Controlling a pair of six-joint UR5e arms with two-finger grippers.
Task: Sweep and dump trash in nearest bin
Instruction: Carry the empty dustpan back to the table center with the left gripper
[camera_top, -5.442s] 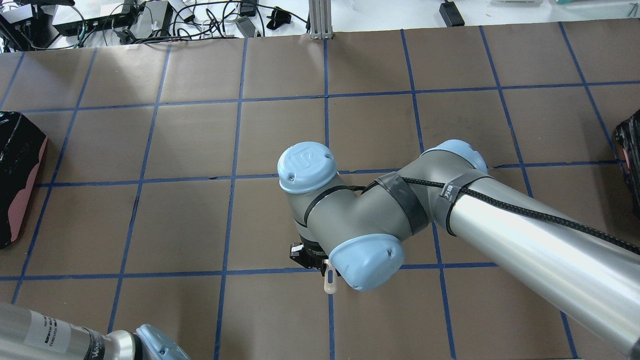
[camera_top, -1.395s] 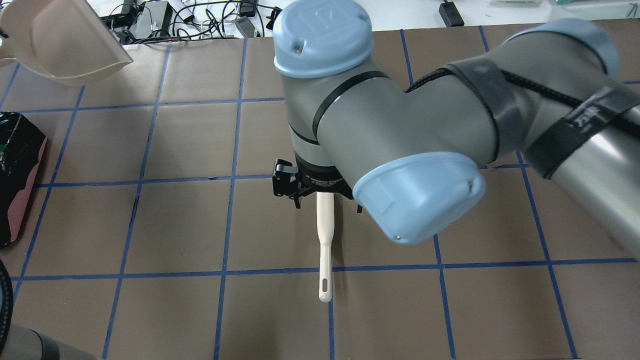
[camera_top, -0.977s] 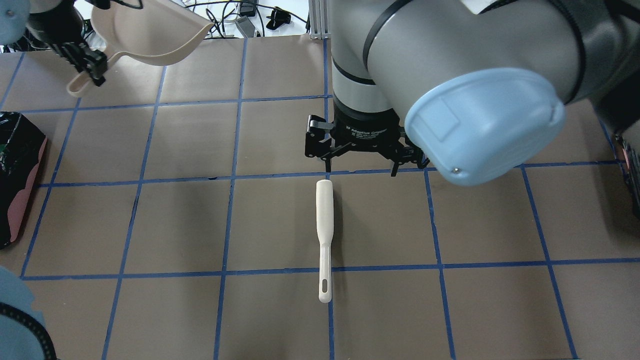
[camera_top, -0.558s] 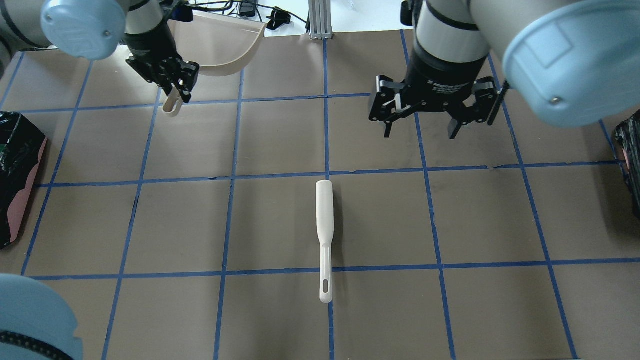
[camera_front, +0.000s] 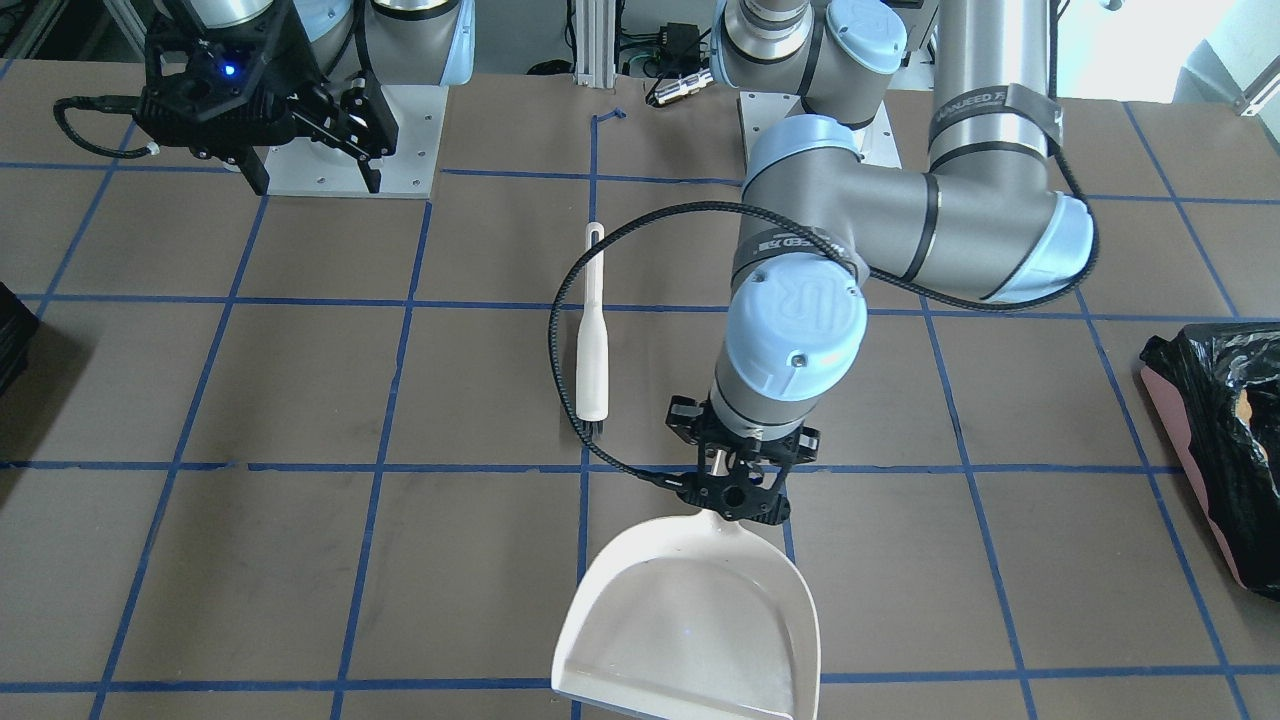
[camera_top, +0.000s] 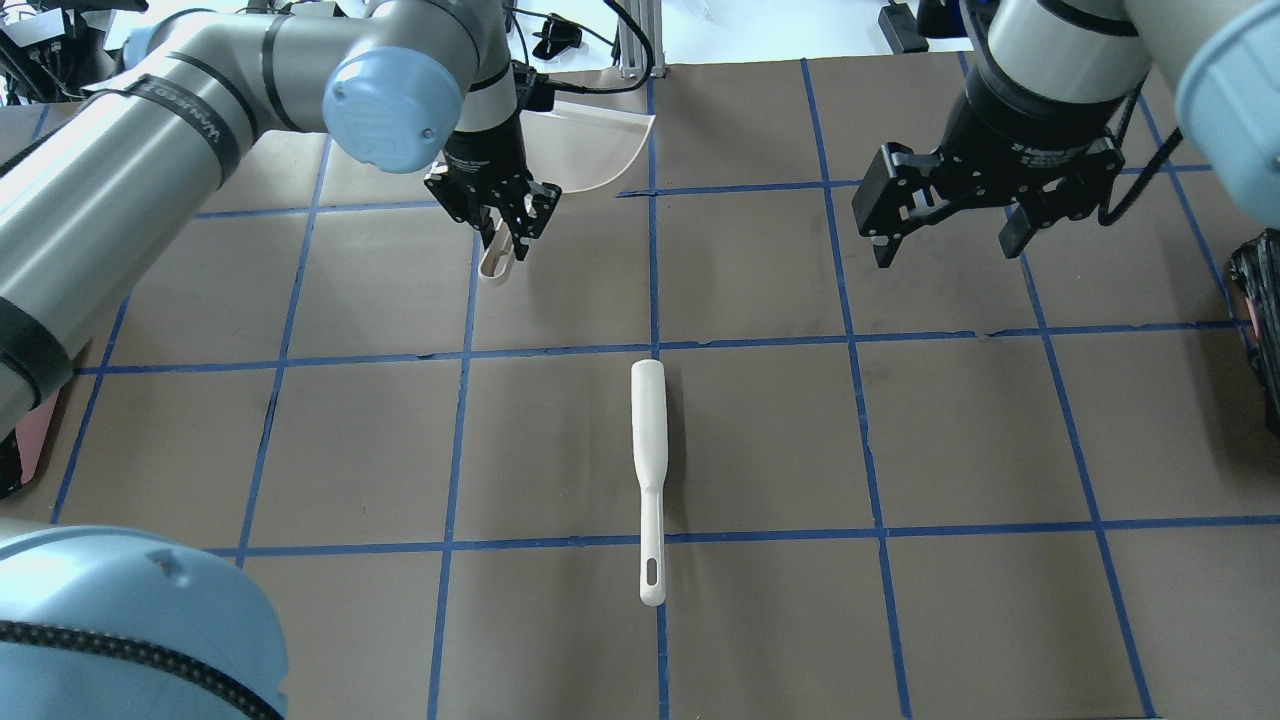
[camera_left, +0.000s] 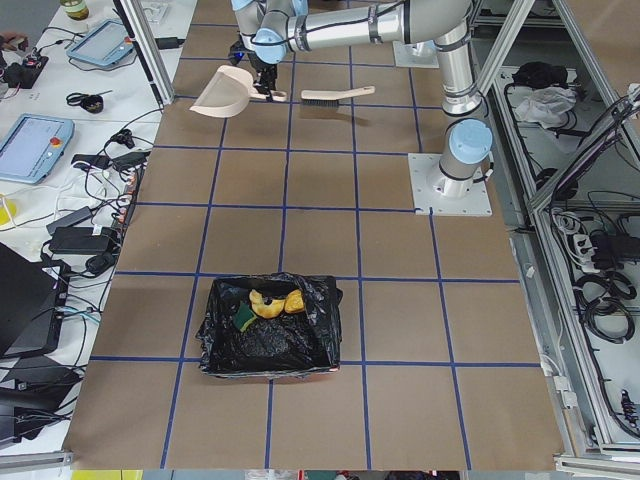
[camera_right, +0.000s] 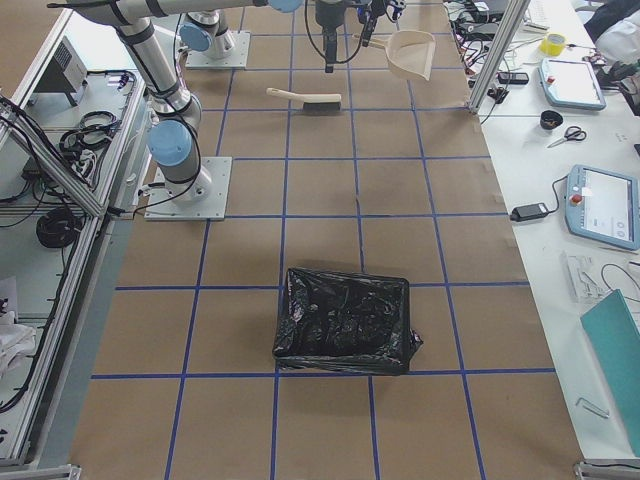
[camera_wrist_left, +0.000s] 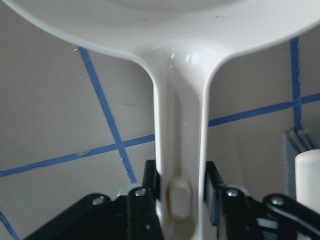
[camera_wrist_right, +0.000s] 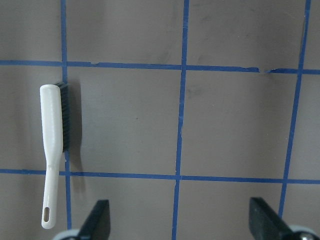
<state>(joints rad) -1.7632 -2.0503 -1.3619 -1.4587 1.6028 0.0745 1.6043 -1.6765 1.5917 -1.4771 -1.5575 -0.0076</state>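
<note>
My left gripper (camera_top: 503, 218) is shut on the handle of the white dustpan (camera_top: 598, 150); the wrist view shows the handle (camera_wrist_left: 180, 145) between the fingers. The pan (camera_front: 690, 620) looks empty and sits low over the table's far middle. The bin (camera_left: 268, 335), lined with a black bag, stands at the table's left end. Inside it lie the yellow-and-green sponge (camera_left: 243, 318), a golden-brown lump (camera_left: 296, 300) and a yellow piece (camera_left: 266, 303). My right gripper (camera_top: 948, 228) is open and empty, raised above the far right of the table.
A white brush (camera_top: 648, 470) lies flat at the table's centre, also in the right wrist view (camera_wrist_right: 51, 150). A second black-lined bin (camera_right: 345, 320) stands at the table's right end. Cables and electronics lie beyond the far edge.
My right gripper let go of the brush, opened, and rose away to the far right. My left gripper carried the dustpan from the far left toward the middle.
</note>
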